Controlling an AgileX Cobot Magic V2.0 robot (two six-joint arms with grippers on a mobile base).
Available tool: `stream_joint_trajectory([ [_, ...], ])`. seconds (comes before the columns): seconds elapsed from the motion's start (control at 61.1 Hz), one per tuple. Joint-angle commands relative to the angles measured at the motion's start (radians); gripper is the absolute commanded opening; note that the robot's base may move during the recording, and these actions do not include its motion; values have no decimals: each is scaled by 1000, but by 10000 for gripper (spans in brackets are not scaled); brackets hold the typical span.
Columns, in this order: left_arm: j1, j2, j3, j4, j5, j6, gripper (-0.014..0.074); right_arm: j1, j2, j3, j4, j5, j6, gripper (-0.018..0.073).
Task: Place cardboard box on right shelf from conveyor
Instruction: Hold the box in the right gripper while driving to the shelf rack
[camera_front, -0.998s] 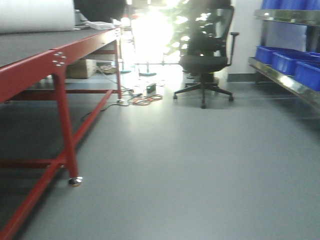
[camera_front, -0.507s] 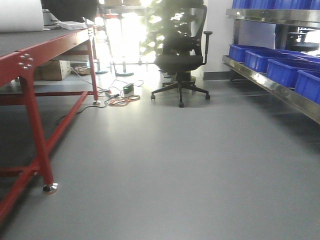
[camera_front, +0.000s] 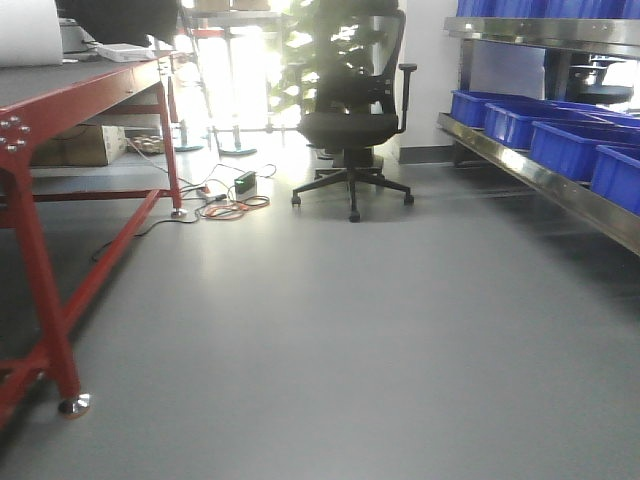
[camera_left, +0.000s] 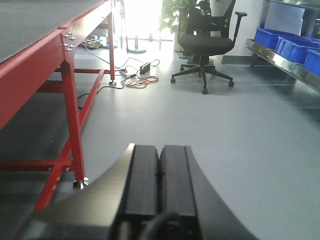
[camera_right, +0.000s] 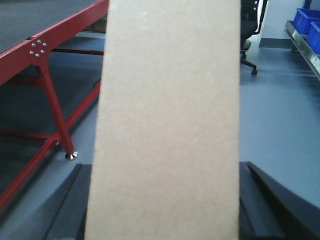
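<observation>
cardboard fills the right wrist view: the plain tan-brown rectangular cardboard box sits between the dark fingers of the right gripper, which clasps it from both sides, off the dark grey conveyor with its glossy red frame at the left. the left gripper is clenched on nothing, pads touching. the shiny stainless-steel right shelf carries blue plastic bins; a black office chair stands on the floor between conveyor and shelf.

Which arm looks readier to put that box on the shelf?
Right. The right gripper holds the cardboard box, and the right shelf lies on that side; the left gripper is shut and empty.
</observation>
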Motion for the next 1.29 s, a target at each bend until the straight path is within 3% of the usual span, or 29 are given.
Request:
stream_joint_trajectory([
  [0.0,0,-14,9,-6,-88,0,-116,-3,7,-33,-13,-98,-10,195],
  [1.276,0,-14,9,-6,-88,0,-116,-3,7,-33,-13,-95,-10,195],
])
